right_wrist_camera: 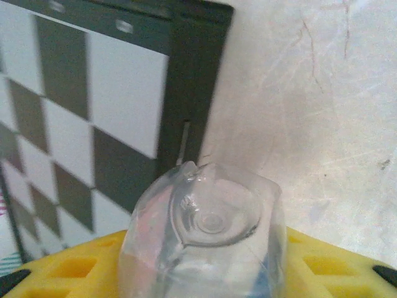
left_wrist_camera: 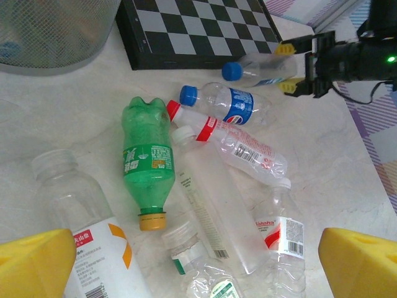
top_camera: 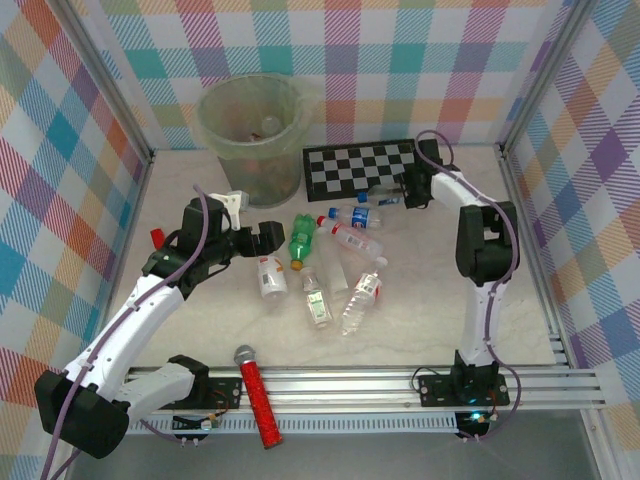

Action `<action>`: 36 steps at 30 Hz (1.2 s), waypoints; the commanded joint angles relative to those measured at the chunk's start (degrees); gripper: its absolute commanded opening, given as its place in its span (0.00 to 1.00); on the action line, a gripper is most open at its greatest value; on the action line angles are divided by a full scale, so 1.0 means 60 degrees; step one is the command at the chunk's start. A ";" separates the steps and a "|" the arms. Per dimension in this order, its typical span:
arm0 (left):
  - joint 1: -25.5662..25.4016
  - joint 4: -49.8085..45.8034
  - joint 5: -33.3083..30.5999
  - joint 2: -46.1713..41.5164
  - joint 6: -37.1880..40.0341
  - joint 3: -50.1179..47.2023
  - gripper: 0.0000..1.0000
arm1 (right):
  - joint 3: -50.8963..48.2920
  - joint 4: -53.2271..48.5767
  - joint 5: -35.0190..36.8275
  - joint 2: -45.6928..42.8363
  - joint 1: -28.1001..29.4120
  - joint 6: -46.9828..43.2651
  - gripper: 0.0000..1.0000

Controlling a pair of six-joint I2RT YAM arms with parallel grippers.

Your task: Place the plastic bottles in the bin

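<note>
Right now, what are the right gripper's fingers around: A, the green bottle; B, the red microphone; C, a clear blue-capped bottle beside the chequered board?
C: the yellow fingers of the right gripper flank the clear blue-capped bottle lying beside the chequered board.

The left arm [top_camera: 140, 310] and the right arm [top_camera: 487, 300] are built alike, with smooth white shells on the long links and chunky black housings at the joints. A thin lilac cable [top_camera: 203, 225] runs along the left arm, and a second lilac cable [top_camera: 507, 240] runs along the right arm. Each base is a black block on a black plate, and a small green base light [top_camera: 470, 416] glows at the near right. The left gripper [left_wrist_camera: 198, 267] has bright yellow fingers [left_wrist_camera: 37, 264] with rounded corners. The right gripper [left_wrist_camera: 286, 67] has a black body with a green lamp [left_wrist_camera: 391, 59]. Its yellow pads [right_wrist_camera: 68, 273] carry square moulded pockets.
</note>
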 commanded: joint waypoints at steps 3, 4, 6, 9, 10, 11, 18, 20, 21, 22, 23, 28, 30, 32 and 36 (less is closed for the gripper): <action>-0.0106 -0.0162 0.0096 -0.0133 0.0142 0.0155 1.00 | -0.0020 -0.0016 0.0020 -0.1362 -0.0137 -0.0273 0.51; -0.0106 -0.0152 0.0118 -0.0111 0.0152 0.0173 1.00 | -0.0045 -0.0050 -0.0018 -0.1510 -0.0136 -0.0370 0.51; -0.0108 -0.0163 0.0161 -0.0063 0.0155 0.0239 1.00 | -0.0133 -0.0150 -0.0137 -0.1885 -0.0148 -0.0568 0.51; -0.0106 -0.0126 0.0474 0.0074 0.0153 0.0436 1.00 | -0.0470 -0.0150 -0.0501 -0.2536 -0.0144 -0.1147 0.51; -0.0109 -0.0084 0.0652 0.0131 0.0114 0.0520 1.00 | -0.0582 -0.0172 -0.0636 -0.2784 -0.0138 -0.1531 0.50; -0.0109 -0.0019 0.0856 0.0186 0.0062 0.0573 1.00 | -0.0661 -0.0249 -0.0764 -0.3005 -0.0127 -0.1916 0.50; -0.0279 0.1384 0.2952 0.0819 -0.0682 0.0812 1.00 | -0.1106 -0.0895 -0.1696 -0.4727 0.0659 -0.6211 0.48; -0.0527 0.1865 0.3259 0.1036 -0.0688 0.0923 1.00 | -0.1202 -0.1231 -0.2113 -0.5125 0.0913 -0.7113 0.47; -0.0704 0.1988 0.3380 0.1168 -0.0656 0.0993 1.00 | -0.1320 -0.1318 -0.2516 -0.5317 0.1005 -0.7406 0.47; -0.0878 0.2119 0.3481 0.1338 -0.0618 0.1062 1.00 | -0.1441 -0.1342 -0.2932 -0.5494 0.1107 -0.7609 0.48; -0.1022 0.2232 0.3535 0.1472 -0.0608 0.1130 1.00 | -0.1518 -0.1386 -0.3261 -0.5628 0.1203 -0.7762 0.48; -0.1835 0.2456 0.3130 0.2190 -0.0325 0.1533 1.00 | -0.1682 -0.2034 -0.3547 -0.6105 0.2196 -0.8322 0.50; -0.2043 0.2552 0.3008 0.2438 -0.0280 0.1649 1.00 | -0.1860 -0.2000 -0.3709 -0.6203 0.2460 -0.8191 0.50; -0.2205 0.2741 0.3012 0.2673 -0.0307 0.1701 1.00 | -0.2045 -0.1893 -0.3809 -0.6277 0.2675 -0.7936 0.50; -0.2517 0.3095 0.3052 0.3089 -0.0373 0.1802 1.00 | -0.2323 -0.1499 -0.3956 -0.6339 0.3040 -0.7644 0.50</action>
